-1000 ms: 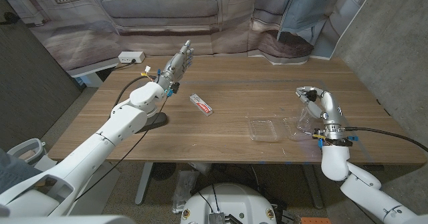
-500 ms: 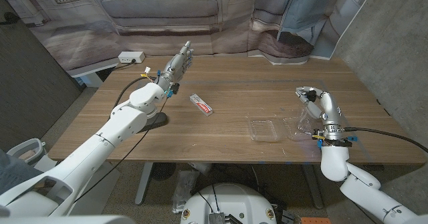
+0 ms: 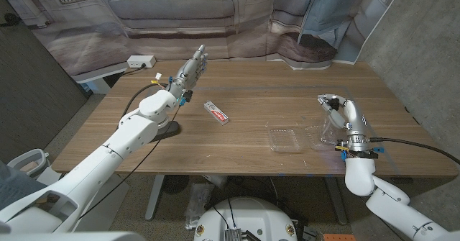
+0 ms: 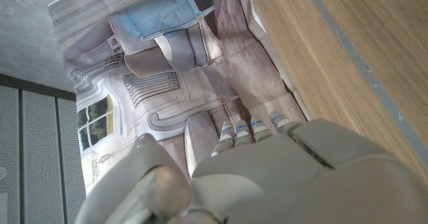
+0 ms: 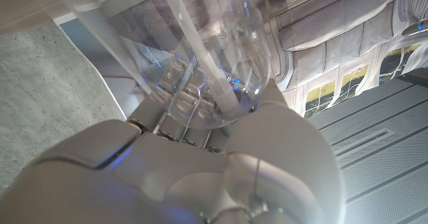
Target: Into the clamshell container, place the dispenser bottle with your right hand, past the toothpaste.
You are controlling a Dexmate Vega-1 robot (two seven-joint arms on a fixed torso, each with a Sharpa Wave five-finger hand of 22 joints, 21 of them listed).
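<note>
Clear plastic dispenser bottle (image 3: pixel 329 128) gripped in the right hand (image 3: pixel 343 117), near the wooden table's (image 3: pixel 251 90) right edge, just right of the clamshell container (image 3: pixel 283 138). Seen close in the right wrist view: transparent rounded bottle (image 5: pixel 214 57) with an inner tube, fingers wrapped around it. Clamshell container shallow, clear, squarish, lying open near the front edge. Toothpaste (image 3: pixel 216 112), a flat white-and-red tube, angled at mid-table, well apart from the container. Broad bare wood between them. Left hand (image 3: pixel 191 70) raised near the far left edge, fingers extended, holding nothing.

Right hand (image 3: pixel 346 119) hides most of the dispenser bottle (image 3: pixel 329 129).
</note>
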